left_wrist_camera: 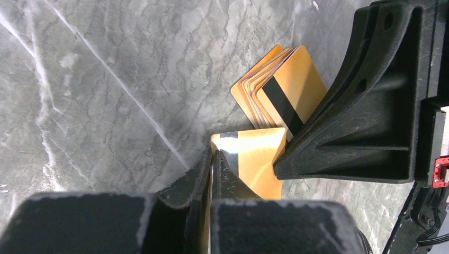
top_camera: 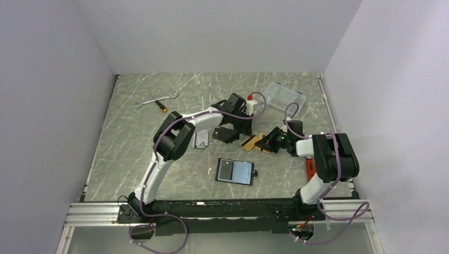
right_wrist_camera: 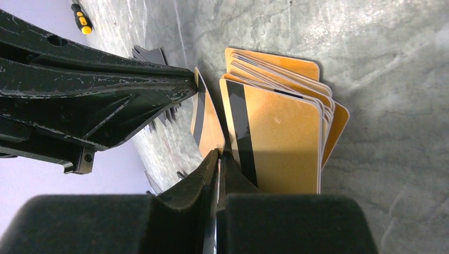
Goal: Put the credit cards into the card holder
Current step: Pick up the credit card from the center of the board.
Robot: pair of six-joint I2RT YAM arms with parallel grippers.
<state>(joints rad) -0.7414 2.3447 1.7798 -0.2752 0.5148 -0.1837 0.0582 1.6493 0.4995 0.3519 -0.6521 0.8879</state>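
Note:
The card holder (top_camera: 235,171) lies open on the table, pale blue-grey inside, nearer the arms than both grippers. A fanned stack of orange credit cards (left_wrist_camera: 286,84) (right_wrist_camera: 283,137) rests on the marble, its top card showing a black stripe. One card (left_wrist_camera: 257,153) (right_wrist_camera: 206,124) stands on edge above the table beside the stack. My left gripper (left_wrist_camera: 218,156) (top_camera: 239,138) is shut on one end of it. My right gripper (right_wrist_camera: 218,154) (top_camera: 266,143) is shut on the opposite end. Each wrist view shows the other arm's black fingers (left_wrist_camera: 360,127) (right_wrist_camera: 106,100) meeting the card.
A grey-black flat piece (top_camera: 201,139) lies left of the left gripper. A wrench (top_camera: 159,98) and a screwdriver (top_camera: 159,105) lie at the back left. A clear plastic box (top_camera: 286,95) stands at the back. A red item (top_camera: 308,168) lies near the right arm.

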